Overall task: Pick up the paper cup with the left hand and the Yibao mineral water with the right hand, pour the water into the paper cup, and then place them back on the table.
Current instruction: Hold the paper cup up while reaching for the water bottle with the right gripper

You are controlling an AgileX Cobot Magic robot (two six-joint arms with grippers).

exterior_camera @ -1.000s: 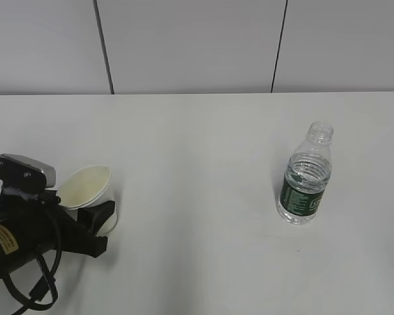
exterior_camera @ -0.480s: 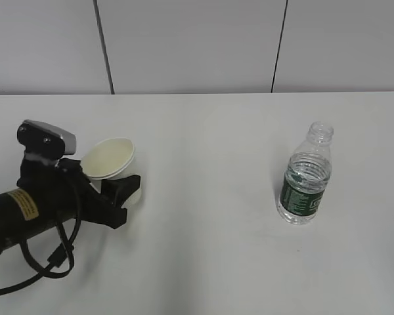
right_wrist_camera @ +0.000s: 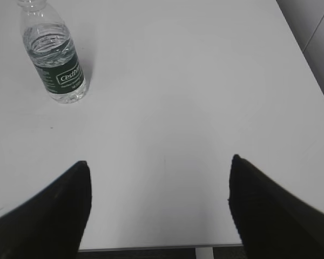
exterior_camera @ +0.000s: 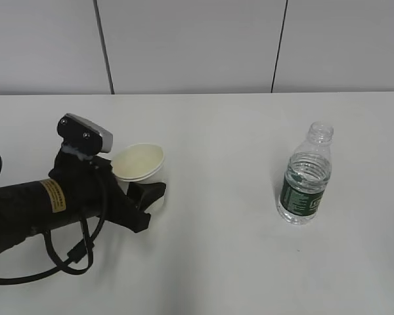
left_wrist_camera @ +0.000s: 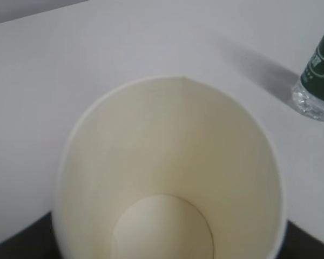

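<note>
Left hand (exterior_camera: 142,197): fingers clamped on the paper cup (exterior_camera: 139,167), cup tilted, mouth open toward camera. Left wrist view alone shows the cup (left_wrist_camera: 170,172) interior: cream, smooth, one vertical seam, round flat bottom, nothing inside. Exterior view alone shows the arm's yellow sticker and grey-silver block.

Right hand (right_wrist_camera: 159,202): seen only in right wrist view, two black fingers spread wide, nothing between them, above the white table (right_wrist_camera: 194,81).

Yibao mineral water (exterior_camera: 305,174): upright on the table (exterior_camera: 223,131), well right of the cup, beyond and left of the right hand. Clear ribbed plastic, uncapped, dark green label; bottle (right_wrist_camera: 54,56) partly filled.
</note>
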